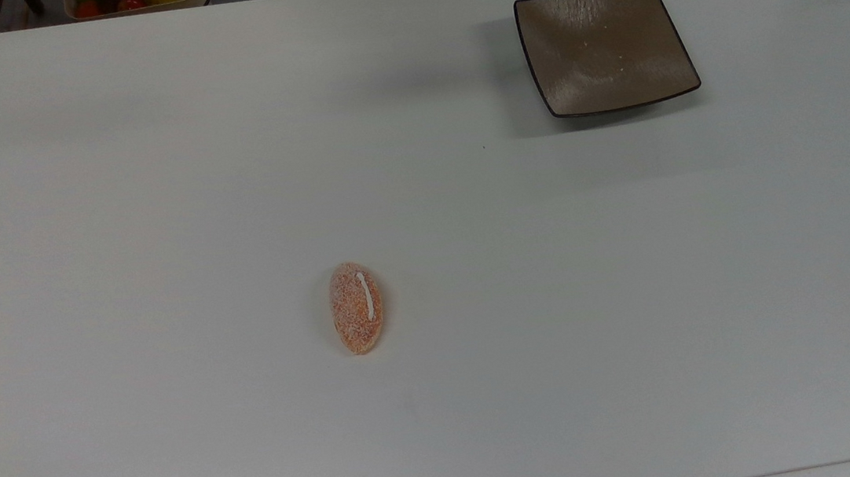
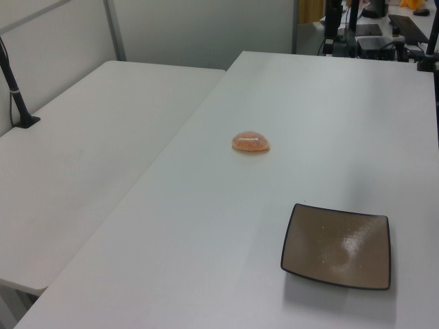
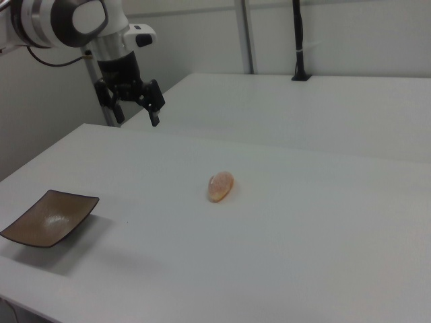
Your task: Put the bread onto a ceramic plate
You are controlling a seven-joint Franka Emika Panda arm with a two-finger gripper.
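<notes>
Small oval orange-brown sugared bread (image 1: 356,307) flat on white desk (image 1: 154,219), long axis vertical in top view; square brown ceramic plate (image 1: 605,46) well apart; claw (image 3: 135,113) parted, empty, raised.

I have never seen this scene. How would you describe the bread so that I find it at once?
Start from the wide white table. In the top view, the ceramic plate sits near the far right corner, and the bread lies alone toward the middle, well apart from it. It is a small oval orange-brown roll with a sugary speckled surface and one white slit line.
</notes>
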